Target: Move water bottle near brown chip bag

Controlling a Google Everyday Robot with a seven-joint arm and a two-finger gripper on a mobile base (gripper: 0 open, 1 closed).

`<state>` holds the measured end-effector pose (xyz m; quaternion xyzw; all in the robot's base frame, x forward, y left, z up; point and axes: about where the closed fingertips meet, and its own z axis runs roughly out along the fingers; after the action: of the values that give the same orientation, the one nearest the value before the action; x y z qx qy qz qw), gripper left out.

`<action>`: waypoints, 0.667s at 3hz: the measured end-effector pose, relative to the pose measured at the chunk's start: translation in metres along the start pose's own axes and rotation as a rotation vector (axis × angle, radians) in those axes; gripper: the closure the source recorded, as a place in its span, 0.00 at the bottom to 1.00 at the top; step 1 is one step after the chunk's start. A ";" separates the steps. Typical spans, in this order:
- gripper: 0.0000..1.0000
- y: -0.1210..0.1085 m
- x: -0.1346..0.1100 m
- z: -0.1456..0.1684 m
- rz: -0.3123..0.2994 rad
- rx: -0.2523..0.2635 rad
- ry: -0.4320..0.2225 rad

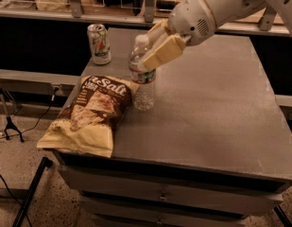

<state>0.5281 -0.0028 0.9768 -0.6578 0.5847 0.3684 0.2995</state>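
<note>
Tool: your tool [149, 51] hangs over the back left part of the tabletop [207, 108], its two cream fingers [164, 51] opening around the shoulder of the water bottle [143, 86], one in front of it and one behind, just under the white cap.
Water bottle: it stands upright with its base on the tabletop, just beside the top right corner of the chip bag [91, 115]; you cannot tell whether the two touch.
Bottle contents: the ribbed wall is clear, but the fill level cannot be made out.
Chip bag: it lies flat, face up, along the left edge, and its cream lower end juts out past the front left corner.
Bag contents: the bag looks puffed and shows no opening from here.
Soda can [99, 43]: it stands upright at the back left corner, apart from bottle and bag; whether its top is open cannot be seen.
Arm [216, 8]: it reaches in from the upper right.
Below: drawer fronts [159, 193] sit under the tabletop.
</note>
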 end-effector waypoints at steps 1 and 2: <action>0.00 -0.001 -0.001 0.003 -0.004 -0.001 -0.001; 0.00 -0.001 -0.001 0.003 -0.004 -0.001 -0.001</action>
<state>0.5288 0.0004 0.9761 -0.6590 0.5831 0.3684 0.3001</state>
